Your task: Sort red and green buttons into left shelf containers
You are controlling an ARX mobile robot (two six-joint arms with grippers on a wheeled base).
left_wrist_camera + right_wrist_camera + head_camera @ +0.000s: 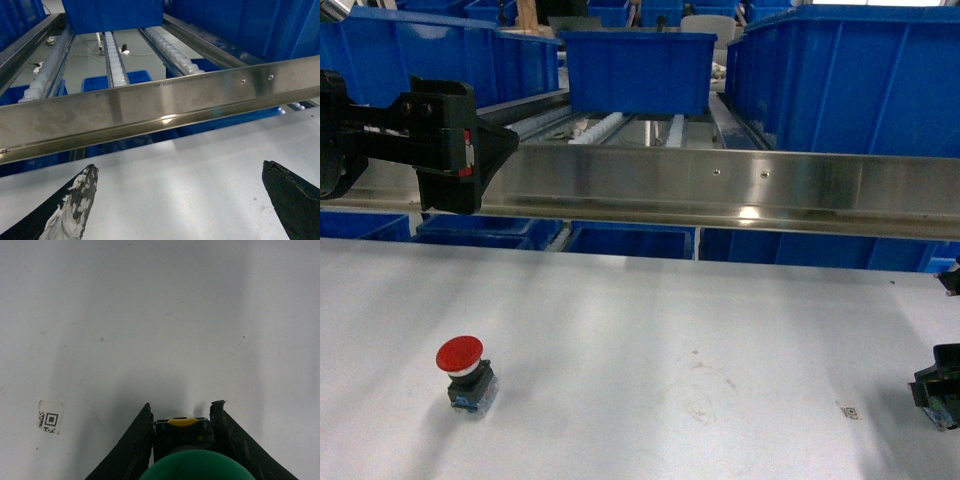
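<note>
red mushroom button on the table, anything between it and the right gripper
Only bare white tabletop lies between the red mushroom-cap push-button and the right gripper, seen in the head view.

You see a white table (650,350) with faint scuff marks, a small square code sticker (50,416) stuck flat on it, a long steel rail (720,180) behind, white roller tracks (116,65) beyond the rail.
</note>
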